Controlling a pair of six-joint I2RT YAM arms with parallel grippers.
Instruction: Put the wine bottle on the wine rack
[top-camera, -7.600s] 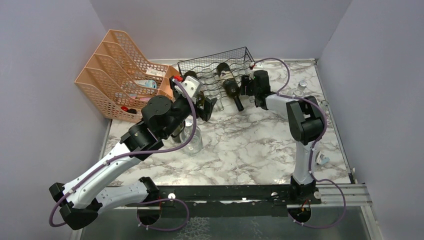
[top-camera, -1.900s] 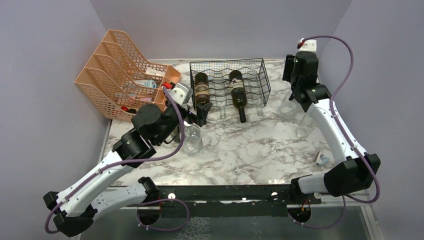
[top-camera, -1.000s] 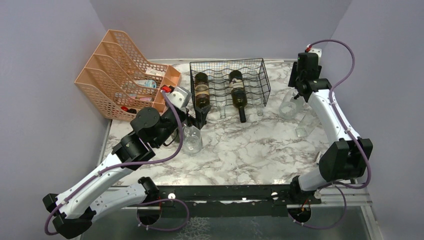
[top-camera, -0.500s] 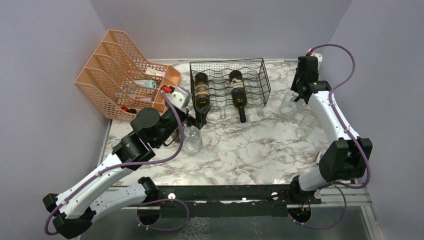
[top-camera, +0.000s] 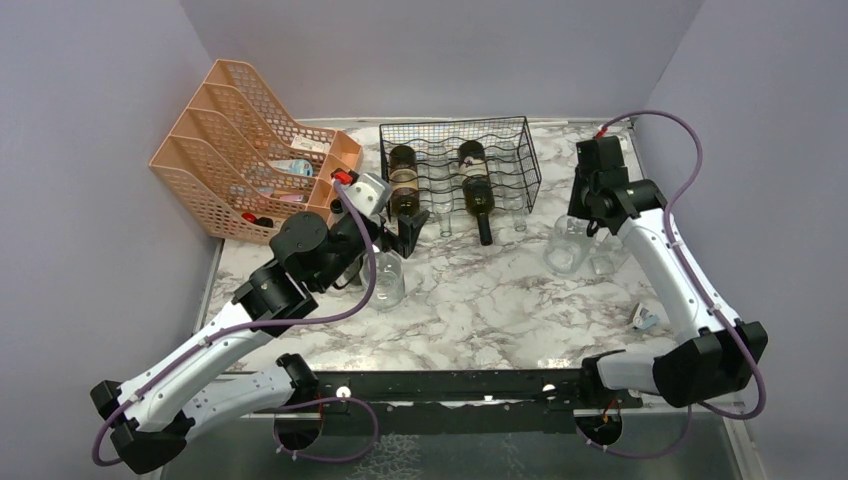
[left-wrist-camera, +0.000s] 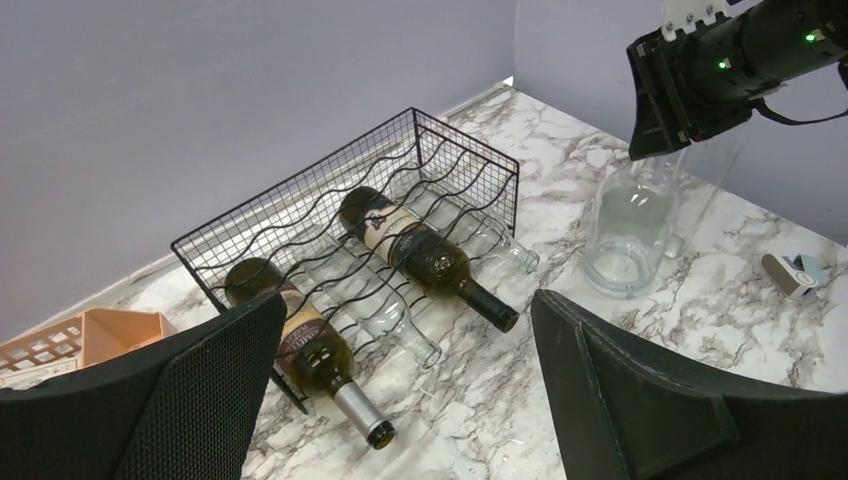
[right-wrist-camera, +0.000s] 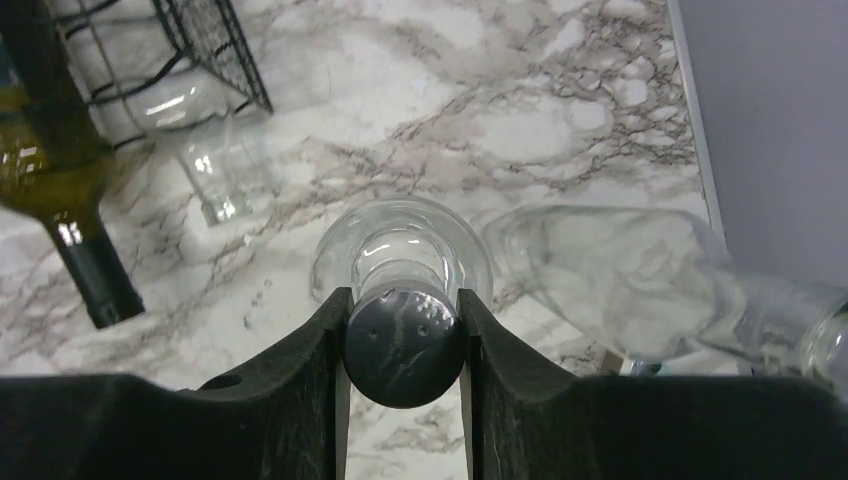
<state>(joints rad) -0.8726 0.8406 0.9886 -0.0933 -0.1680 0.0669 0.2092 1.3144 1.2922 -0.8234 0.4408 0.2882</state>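
The black wire wine rack (top-camera: 460, 158) (left-wrist-camera: 330, 225) stands at the back of the marble table and holds two dark wine bottles (top-camera: 403, 186) (top-camera: 474, 192) with clear ones between them. My right gripper (top-camera: 585, 222) (right-wrist-camera: 402, 312) is shut on the dark cap (right-wrist-camera: 403, 348) of an upright clear wine bottle (top-camera: 563, 250) (left-wrist-camera: 628, 225) to the right of the rack. My left gripper (top-camera: 405, 232) (left-wrist-camera: 410, 400) stands open in front of the rack's left end, with nothing between its fingers.
A peach mesh file organizer (top-camera: 240, 150) fills the back left corner. A clear bottle (top-camera: 385, 280) stands by my left arm. Another clear bottle (right-wrist-camera: 640, 280) stands upright at the right. A small object (top-camera: 645, 320) lies near the right edge.
My right gripper has shut on the clear bottle's cap and carried it forward and a little left. My left gripper has risen slightly towards the rack.
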